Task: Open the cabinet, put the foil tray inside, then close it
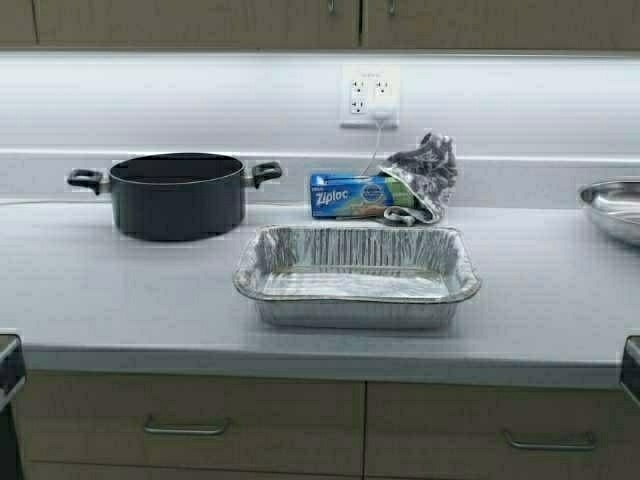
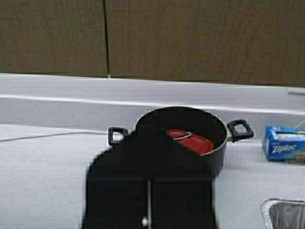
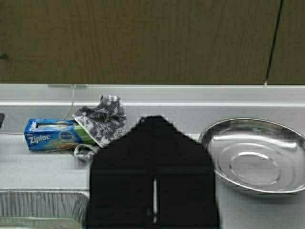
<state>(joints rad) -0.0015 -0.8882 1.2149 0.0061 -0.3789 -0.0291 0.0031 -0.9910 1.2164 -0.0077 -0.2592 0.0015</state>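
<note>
The foil tray (image 1: pixel 357 270) sits empty in the middle of the grey counter; a corner of it shows in the left wrist view (image 2: pixel 286 214) and in the right wrist view (image 3: pixel 43 205). The cabinet (image 1: pixel 200 25) hangs above with both tan doors closed; only its bottom edge shows in the high view, and its fronts fill the top of both wrist views (image 2: pixel 190 38) (image 3: pixel 143 38). My left gripper (image 2: pixel 148 143) is shut and empty, held back from the counter and facing the black pot. My right gripper (image 3: pixel 153 120) is shut and empty, between the tray and the steel bowl.
A black pot (image 1: pixel 177 195) with a red thing inside (image 2: pixel 193 142) stands at the back left. A Ziploc box (image 1: pixel 350 195) and a grey patterned cloth (image 1: pixel 425 170) lie behind the tray. A steel bowl (image 1: pixel 612 205) sits far right. Base cabinet drawers (image 1: pixel 190 425) are below.
</note>
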